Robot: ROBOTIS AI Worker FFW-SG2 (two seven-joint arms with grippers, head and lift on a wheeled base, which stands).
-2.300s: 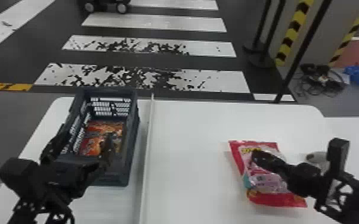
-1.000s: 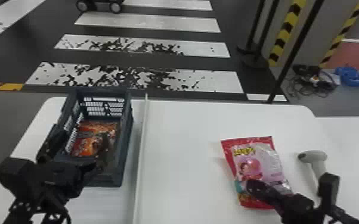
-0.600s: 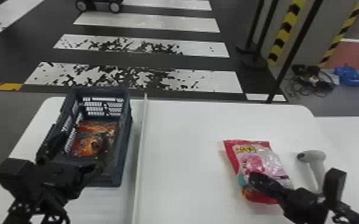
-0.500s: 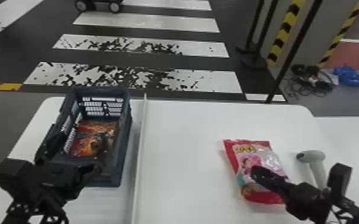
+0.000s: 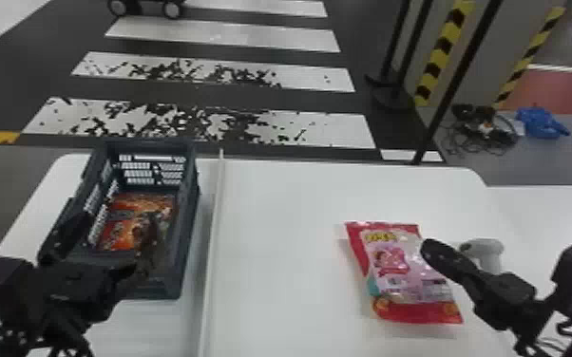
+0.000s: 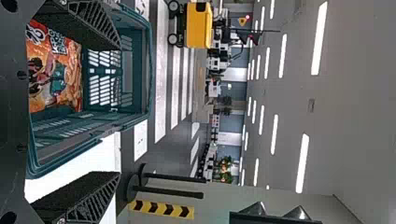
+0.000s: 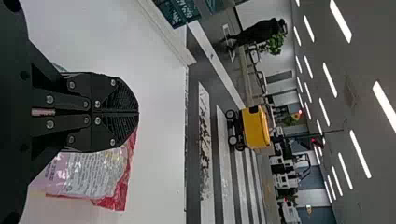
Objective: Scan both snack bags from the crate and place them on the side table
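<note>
The black two-fingered right gripper (image 5: 426,249), pressed together, and its matching left gripper (image 5: 114,230), spread, hang near a shiny red-and-pink plastic snack bag (image 5: 394,270) on the smooth white table (image 5: 280,247) and a dark rectangular plastic crate (image 5: 189,237) holding glossy orange snack packaging (image 5: 121,232), before a white-striped dark floor (image 5: 299,102).
</note>
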